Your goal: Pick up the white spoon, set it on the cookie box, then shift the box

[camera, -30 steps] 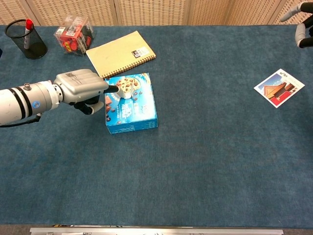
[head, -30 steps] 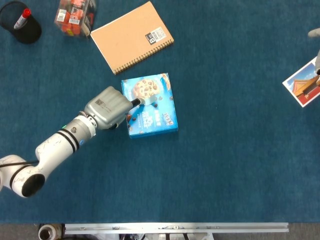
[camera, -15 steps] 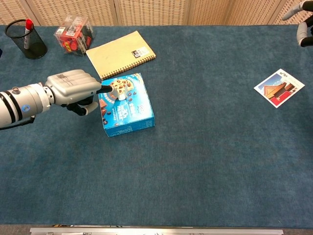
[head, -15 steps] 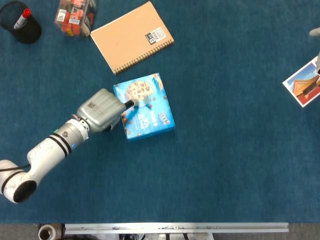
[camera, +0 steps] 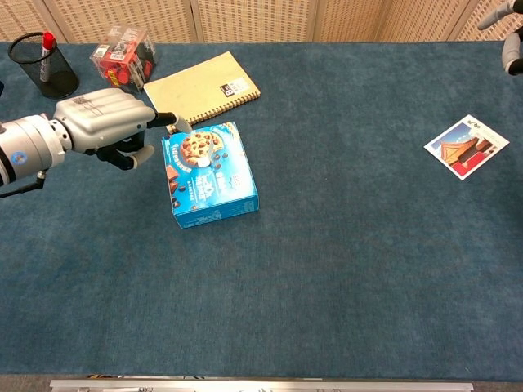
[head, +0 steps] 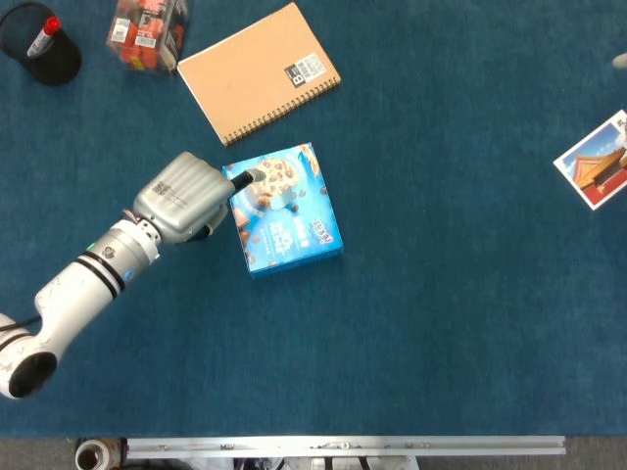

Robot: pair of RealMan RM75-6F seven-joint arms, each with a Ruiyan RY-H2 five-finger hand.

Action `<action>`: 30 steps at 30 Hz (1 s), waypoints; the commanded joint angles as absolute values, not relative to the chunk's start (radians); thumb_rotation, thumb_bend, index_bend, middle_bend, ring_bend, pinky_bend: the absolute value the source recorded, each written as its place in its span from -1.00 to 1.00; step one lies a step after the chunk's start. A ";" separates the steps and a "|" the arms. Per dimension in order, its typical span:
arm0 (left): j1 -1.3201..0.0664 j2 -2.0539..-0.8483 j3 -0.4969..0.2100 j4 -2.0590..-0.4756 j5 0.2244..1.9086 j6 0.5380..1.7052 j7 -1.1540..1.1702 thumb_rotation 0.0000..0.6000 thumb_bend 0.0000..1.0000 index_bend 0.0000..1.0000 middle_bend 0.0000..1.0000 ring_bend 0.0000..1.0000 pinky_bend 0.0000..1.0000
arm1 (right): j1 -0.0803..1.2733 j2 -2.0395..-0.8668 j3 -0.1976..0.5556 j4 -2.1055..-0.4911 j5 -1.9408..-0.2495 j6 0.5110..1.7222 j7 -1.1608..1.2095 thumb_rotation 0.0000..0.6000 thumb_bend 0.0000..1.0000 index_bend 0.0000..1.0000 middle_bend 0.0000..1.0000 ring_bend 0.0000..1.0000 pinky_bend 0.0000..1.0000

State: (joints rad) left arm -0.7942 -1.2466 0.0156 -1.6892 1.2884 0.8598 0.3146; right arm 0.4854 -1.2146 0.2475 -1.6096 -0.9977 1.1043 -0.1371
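A white spoon (camera: 198, 161) lies on the blue cookie box (camera: 209, 175), while the left hand (camera: 105, 126), fingers curled and empty, hovers just left of it.

The worktop (camera: 327, 269) lies open across its whole near half and through the broad middle stretch to the right of the cookie box (camera: 211, 175), so a hand could pass there freely. The crowding is at the far left: a spiral notebook (camera: 202, 88) lies just behind the box, nearly touching its far corner, with a clear container of red items (camera: 122, 57) and a black mesh pen cup (camera: 43, 55) further left along the far edge. The left hand (camera: 102, 131) and its forearm fill the strip left of the box. Far right, a picture card (camera: 467, 146) lies alone, with the right hand (camera: 511, 37) at the far right corner above it.
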 commanded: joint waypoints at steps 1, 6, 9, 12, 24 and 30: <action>-0.777 -1.235 0.017 -1.691 1.304 0.880 0.302 1.00 0.60 -0.68 1.00 1.00 1.00 | 0.479 -1.210 0.252 -1.609 -0.996 1.112 -0.127 1.00 0.35 -0.39 0.56 0.84 1.00; -0.766 -1.228 0.035 -1.696 1.312 0.865 0.304 1.00 0.60 -0.67 1.00 1.00 1.00 | 0.473 -1.204 0.253 -1.607 -0.994 1.115 -0.123 1.00 0.34 -0.39 0.56 0.84 1.00; -0.768 -1.237 0.046 -1.689 1.303 0.838 0.315 1.00 0.60 -0.64 1.00 1.00 1.00 | 0.471 -1.202 0.251 -1.608 -0.995 1.113 -0.123 1.00 0.31 -0.39 0.56 0.84 1.00; -0.767 -1.253 0.048 -1.684 1.300 0.827 0.321 1.00 0.60 -0.64 1.00 1.00 1.00 | 0.469 -1.202 0.250 -1.609 -0.996 1.113 -0.123 1.00 0.30 -0.39 0.56 0.84 1.00; -0.789 -1.299 0.027 -1.673 1.293 0.794 0.337 1.00 0.60 -0.64 1.00 1.00 1.00 | 0.464 -1.201 0.248 -1.605 -0.993 1.107 -0.118 1.00 0.29 -0.39 0.56 0.84 1.00; -0.797 -1.310 0.021 -1.661 1.270 0.778 0.347 1.00 0.60 -0.64 1.00 1.00 1.00 | 0.460 -1.199 0.248 -1.601 -0.990 1.105 -0.116 1.00 0.29 -0.39 0.56 0.84 1.00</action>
State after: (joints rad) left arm -0.7963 -1.3088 0.0210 -1.6619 1.2713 0.7790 0.3467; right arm 0.4604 -1.1989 0.2478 -1.6006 -0.9899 1.1053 -0.1156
